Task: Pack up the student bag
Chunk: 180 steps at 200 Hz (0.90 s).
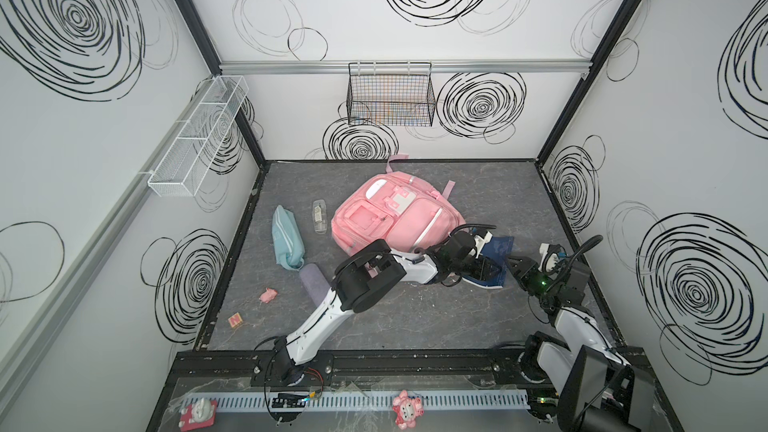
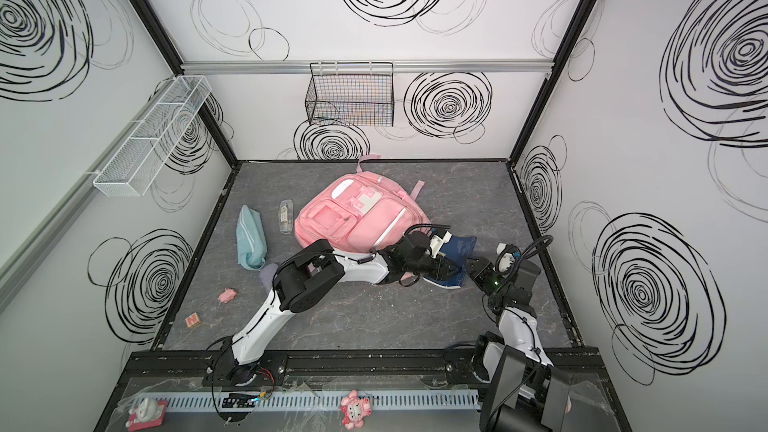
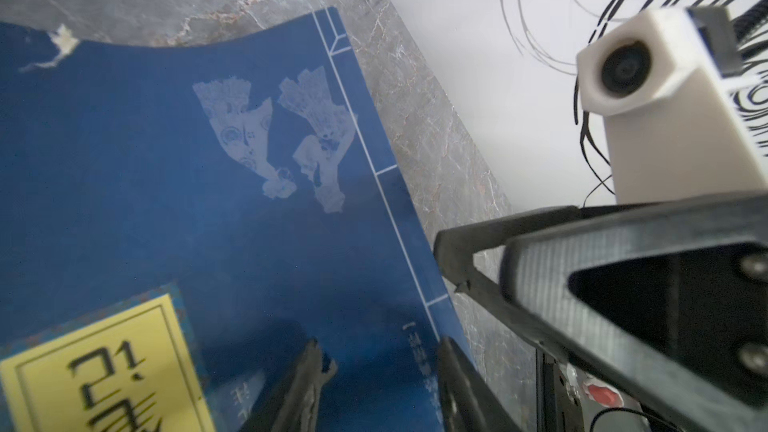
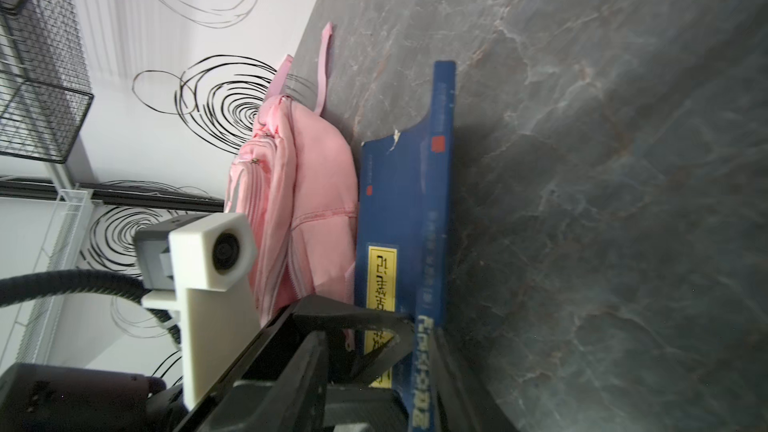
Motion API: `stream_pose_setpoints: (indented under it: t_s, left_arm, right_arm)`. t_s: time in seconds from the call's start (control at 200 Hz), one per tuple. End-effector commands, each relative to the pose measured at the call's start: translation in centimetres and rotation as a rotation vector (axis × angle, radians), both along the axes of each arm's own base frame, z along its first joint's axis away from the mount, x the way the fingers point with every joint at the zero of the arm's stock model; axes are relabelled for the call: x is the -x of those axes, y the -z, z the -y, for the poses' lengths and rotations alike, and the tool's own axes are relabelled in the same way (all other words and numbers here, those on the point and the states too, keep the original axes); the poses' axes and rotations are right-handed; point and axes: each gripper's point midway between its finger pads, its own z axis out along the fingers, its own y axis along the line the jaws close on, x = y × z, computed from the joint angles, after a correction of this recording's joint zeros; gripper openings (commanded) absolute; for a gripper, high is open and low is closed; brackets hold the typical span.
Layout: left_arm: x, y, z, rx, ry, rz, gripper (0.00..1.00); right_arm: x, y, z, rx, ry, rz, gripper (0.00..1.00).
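The student bag (image 1: 395, 222), puffy pink fabric, is lying front-up on the grey marbled table (image 1: 415, 317), its contents hidden. The left gripper (image 3: 380, 342) is resting parted jaws on the glossy blue book (image 3: 166, 160) just beside the bag. The right gripper (image 1: 512, 263) is straddling the book's spine edge; whether it is clamping, I cannot tell.

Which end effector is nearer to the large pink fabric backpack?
Left. The left end effector is over the blue softcover book close beside the pink backpack; the right end effector is at that book's far side.
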Motion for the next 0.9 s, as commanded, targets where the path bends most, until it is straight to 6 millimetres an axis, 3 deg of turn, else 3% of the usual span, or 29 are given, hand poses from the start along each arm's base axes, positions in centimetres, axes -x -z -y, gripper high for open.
stream_pose_setpoints:
  t_s: [0.0, 0.235, 0.3, 0.355, 0.455, 0.77, 0.895]
  left_arm:
    - [3.0, 9.6, -2.8, -0.197, 0.010, -0.171, 0.49]
    - [3.4, 10.4, -2.8, -0.172, 0.003, -0.205, 0.48]
    - [3.3, 10.3, -2.9, -0.169, -0.003, -0.209, 0.48]
    - [3.1, 9.8, -3.0, -0.163, -0.012, -0.202, 0.48]
    - [2.6, 7.4, -2.5, -0.129, -0.007, -0.148, 0.48]
    - [0.9, -0.1, -2.1, -0.064, -0.006, 0.008, 0.50]
    - [0.1, -1.5, -2.8, -0.090, -0.035, 0.082, 0.51]
  right_arm:
    - [0.9, -1.5, -2.8, -0.112, -0.142, 0.065, 0.46]
    - [1.0, -0.5, -3.0, -0.132, -0.142, 0.034, 0.49]
    - [0.9, 0.8, -2.3, -0.083, -0.107, -0.015, 0.49]
    - [1.0, 3.0, -0.8, 0.006, -0.035, -0.120, 0.49]
    - [1.5, 5.5, 1.6, 0.098, 0.073, -0.260, 0.50]
    - [1.5, 7.6, 2.1, 0.050, 0.111, -0.371, 0.58]
    - [1.3, 7.5, 2.7, 0.073, 0.130, -0.376, 0.60]
